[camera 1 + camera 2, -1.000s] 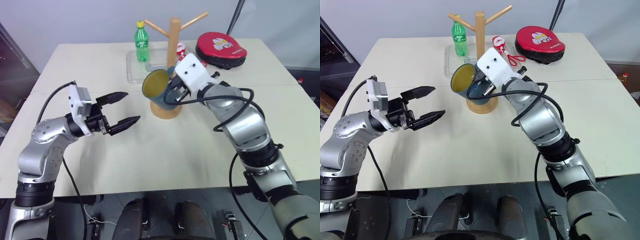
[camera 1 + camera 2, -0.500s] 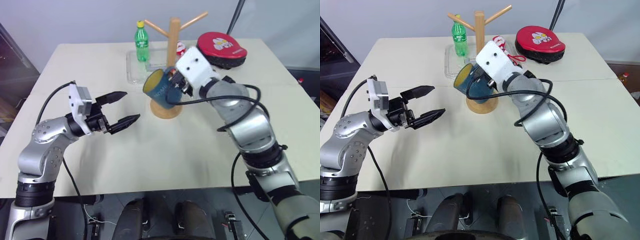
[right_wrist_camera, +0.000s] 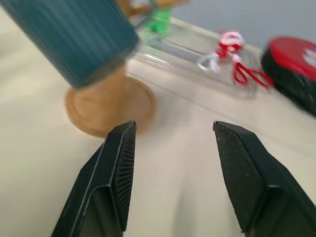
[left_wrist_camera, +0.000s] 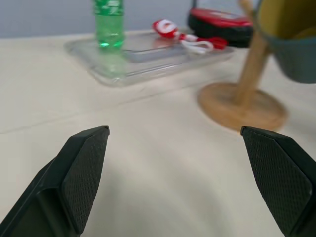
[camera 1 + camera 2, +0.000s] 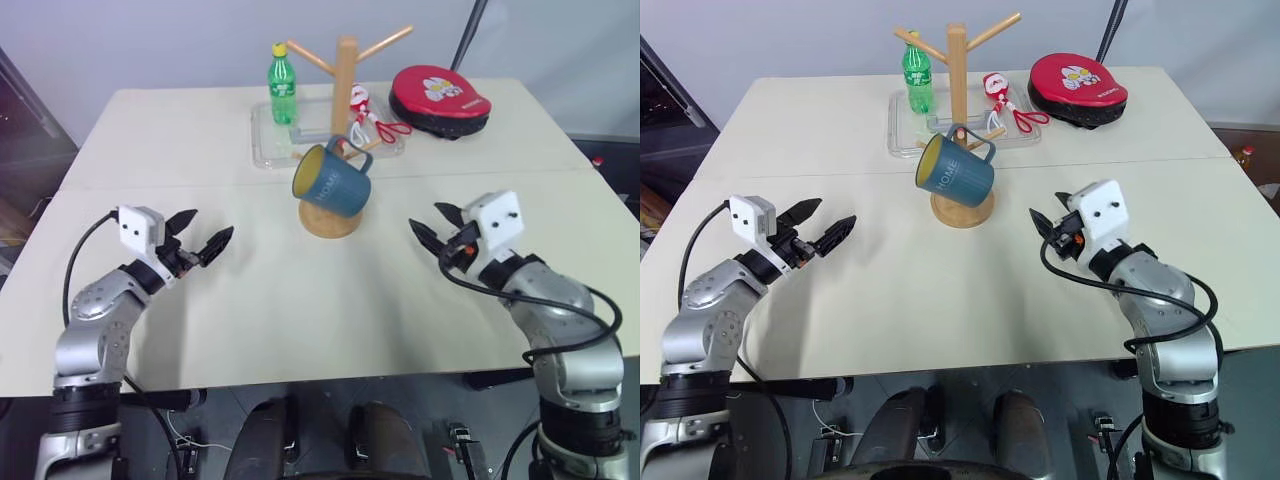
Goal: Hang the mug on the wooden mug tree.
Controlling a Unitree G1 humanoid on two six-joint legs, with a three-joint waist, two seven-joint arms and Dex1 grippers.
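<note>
- The mug (image 5: 331,183) is hanging on the tree (image 5: 341,110), its loop handle hooked over a low peg on the front of the post. It is tilting with its yellow mouth turned up and toward the robot's left, because the handle alone is carrying its weight.
- The mug's body is leaning against the post just above the tree's round base, which is likely steadying it.
- The right gripper (image 5: 437,228) is hovering to the right of the tree, well apart from it. Its fingers are spread and grasping nothing, so the mug is resting on the peg without support.
- The left gripper (image 5: 199,233) is hovering to the left of the tree, also well apart. Its fingers are parted and empty; it is playing no part in holding the mug.
- Both grippers are pointing inward toward the tree from opposite sides, leaving the space around it free.
- Judgement: the hanging step appears to be done, as the mug is sitting on its peg with no gripper touching it.
- Behind the tree, a clear tray (image 5: 268,150) is carrying a green bottle (image 5: 283,84) and red scissors (image 5: 375,113). A red pad (image 5: 441,91) is lying behind and to the right of the tree. None of these is touching the tree.
- Risk, as a judgement: the peg is short and the mug is tilting, so a knock to the tree could dislodge it.
</note>
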